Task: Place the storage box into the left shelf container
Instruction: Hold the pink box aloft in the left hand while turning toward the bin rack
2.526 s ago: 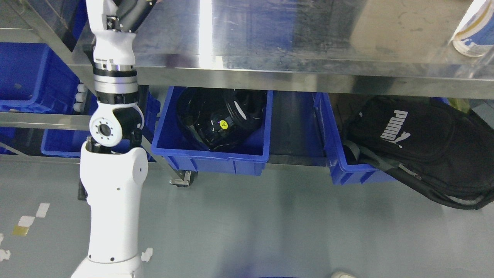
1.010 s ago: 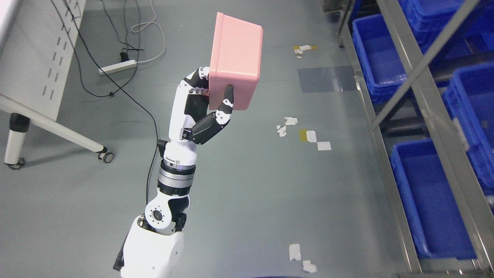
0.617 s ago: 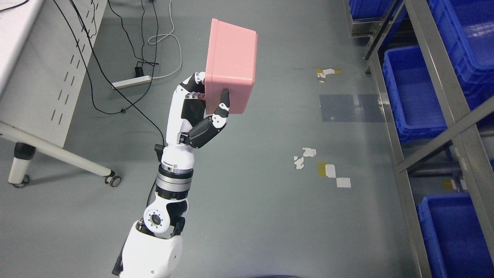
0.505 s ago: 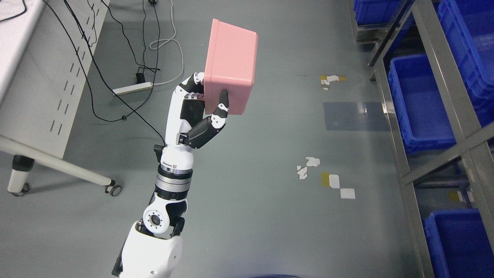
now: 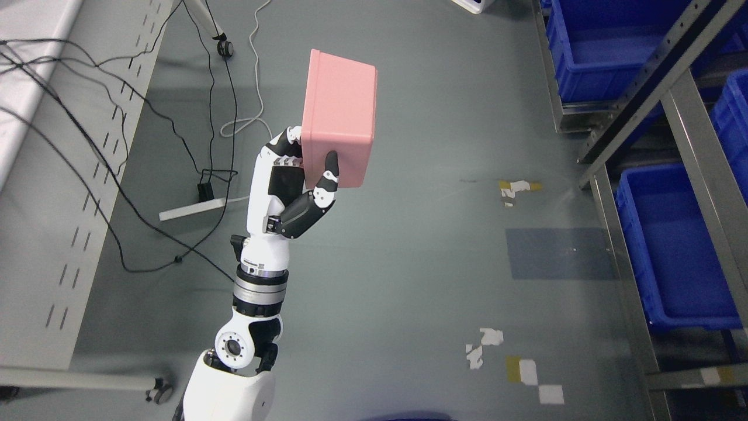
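Pink plastic, smooth and matte, makes up the storage box (image 5: 340, 117), which is held up in the air above the grey floor (image 5: 409, 263), left of the picture's middle and well apart from the shelving on the right. It is tilted so that its closed faces turn toward the camera (its opening cannot be seen from here). The left hand (image 5: 292, 187) grips it from below and from the left side: the thumb lies up against the near face at the lower edge, while the other fingers (image 5: 286, 146) wrap round the box's left edge, so the fingers are closed on the box and carry it. The white forearm runs down from the hand through a silver wrist ring to a round joint at the bottom edge. On the floor to the left of the arm lie a white power strip (image 5: 191, 209) and several black cables (image 5: 117, 175), which trail up toward a white table (image 5: 35, 88) with slotted side panels; one of its castor wheels (image 5: 158, 396) shows at the lower left. Scraps of white and yellow tape (image 5: 526, 374) mark the floor lower right, and a darker blue-grey square (image 5: 555, 253) lies near the rack. Along the right edge stands the metal shelf frame (image 5: 689, 117), holding blue bins (image 5: 672, 245) on its levels.
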### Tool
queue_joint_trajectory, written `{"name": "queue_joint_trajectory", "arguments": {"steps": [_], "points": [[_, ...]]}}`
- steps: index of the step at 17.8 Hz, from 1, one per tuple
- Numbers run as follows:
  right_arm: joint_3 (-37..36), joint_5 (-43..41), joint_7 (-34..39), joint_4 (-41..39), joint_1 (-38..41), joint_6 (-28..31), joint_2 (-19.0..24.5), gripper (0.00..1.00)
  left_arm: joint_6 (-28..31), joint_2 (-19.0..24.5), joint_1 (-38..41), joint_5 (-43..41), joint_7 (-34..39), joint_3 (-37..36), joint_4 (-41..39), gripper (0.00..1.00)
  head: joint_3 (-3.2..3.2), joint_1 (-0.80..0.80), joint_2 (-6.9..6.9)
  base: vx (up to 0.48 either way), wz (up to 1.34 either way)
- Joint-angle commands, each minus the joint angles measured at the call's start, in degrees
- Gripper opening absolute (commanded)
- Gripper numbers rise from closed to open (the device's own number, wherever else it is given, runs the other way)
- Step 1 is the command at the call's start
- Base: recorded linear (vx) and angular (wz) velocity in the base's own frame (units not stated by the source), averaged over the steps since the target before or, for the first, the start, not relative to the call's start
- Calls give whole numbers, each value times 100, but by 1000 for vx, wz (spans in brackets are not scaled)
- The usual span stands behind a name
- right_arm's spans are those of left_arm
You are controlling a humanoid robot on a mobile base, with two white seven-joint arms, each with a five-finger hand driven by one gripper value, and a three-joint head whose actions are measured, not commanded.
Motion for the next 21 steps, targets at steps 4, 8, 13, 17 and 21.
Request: {"name": "queue_joint_trajectory", "arguments": {"steps": [4,8,13,17,21], "points": [[0,-123,1,-100,-17,6,-100,100,-60,101,304,73,-38,-76,66,10,0,0,-1,665,-147],[0,-123,1,-100,-26,-3,-100,100,-148,101,454,117,-232,-401,172,10,0,0,-1,654,-437],[0,-123,1,-100,-17,6,-100,100,-218,101,901,117,-460,-858,409,10,0,0,-1,457,-1234],[0,-123,10,-100,-26,6,-100,100,-473,101,1227,108,-495,-991,629,10,0,0,-3,305,-1415],[0,-123,10,-100,-17,6,-100,100,-438,101,1166,91,-495,-719,892,10,0,0,-3,249,-1252]]}}
